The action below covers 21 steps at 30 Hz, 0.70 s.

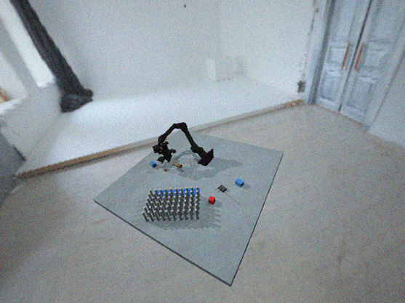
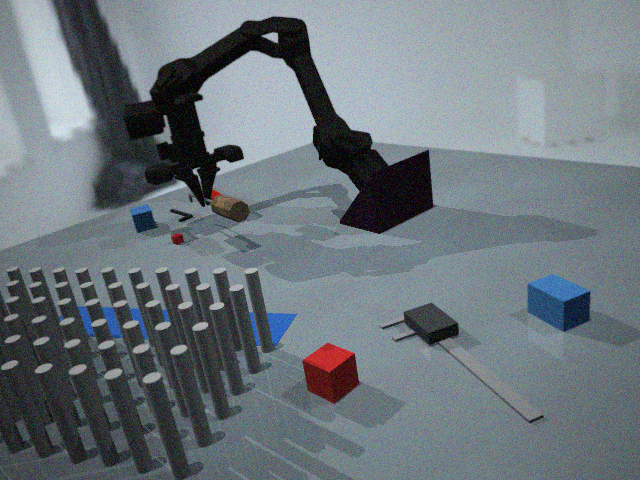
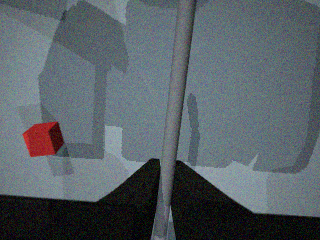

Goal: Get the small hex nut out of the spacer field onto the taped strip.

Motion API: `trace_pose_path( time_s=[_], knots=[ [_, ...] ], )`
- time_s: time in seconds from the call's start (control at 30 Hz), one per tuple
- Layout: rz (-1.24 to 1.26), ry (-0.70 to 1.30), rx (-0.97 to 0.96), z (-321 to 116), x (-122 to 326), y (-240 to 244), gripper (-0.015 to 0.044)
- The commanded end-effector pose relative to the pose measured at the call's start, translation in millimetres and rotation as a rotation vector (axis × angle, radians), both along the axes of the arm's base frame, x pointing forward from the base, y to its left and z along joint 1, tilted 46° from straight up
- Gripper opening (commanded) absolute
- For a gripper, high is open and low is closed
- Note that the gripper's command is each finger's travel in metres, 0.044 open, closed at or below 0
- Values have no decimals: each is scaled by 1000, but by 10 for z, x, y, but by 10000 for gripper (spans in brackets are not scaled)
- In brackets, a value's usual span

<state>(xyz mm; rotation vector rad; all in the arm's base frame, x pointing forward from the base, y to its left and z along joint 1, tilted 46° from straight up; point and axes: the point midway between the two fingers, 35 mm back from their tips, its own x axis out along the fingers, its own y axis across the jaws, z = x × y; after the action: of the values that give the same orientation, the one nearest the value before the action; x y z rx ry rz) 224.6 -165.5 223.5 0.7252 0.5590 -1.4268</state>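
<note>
My gripper [image 1: 168, 160] [image 2: 205, 202] [image 3: 164, 168] is shut on the thin metal shaft of the wooden-handled hook tool [image 2: 230, 207] [image 1: 177, 164] [image 3: 178, 85]. The tool is held above the table, its handle on the right and its thin bent end on the left in the exterior view. The upright grey metal spacers [image 1: 197, 212] [image 2: 192, 397] stand in rows, well away from the gripper. The blue taped strip [image 2: 285, 321] lies along their arm-facing side. A second tool, a dark block [image 1: 222, 188] [image 2: 430, 322] with two prongs and a long flat strip, lies right of the spacers. The nut cannot be made out.
A small red cube [image 1: 165, 169] [image 2: 177, 238] [image 3: 42, 139] lies near the gripper. A blue block [image 1: 153, 164] [image 2: 142, 218], a black angled piece [image 2: 181, 214] and a red object [image 2: 215, 194] are nearby. A larger red cube [image 1: 211, 199] [image 2: 330, 372] and another blue block [image 1: 240, 182] [image 2: 558, 302] flank the second tool.
</note>
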Motion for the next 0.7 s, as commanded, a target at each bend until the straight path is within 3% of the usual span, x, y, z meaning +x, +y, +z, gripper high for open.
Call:
trace_pose_path(
  time_s=[0.0, 0.67],
  knots=[
    [116, 116, -10, -75, 43, 57, 0],
    [624, 588, -56, -342, 226, 318, 0]
  ],
)
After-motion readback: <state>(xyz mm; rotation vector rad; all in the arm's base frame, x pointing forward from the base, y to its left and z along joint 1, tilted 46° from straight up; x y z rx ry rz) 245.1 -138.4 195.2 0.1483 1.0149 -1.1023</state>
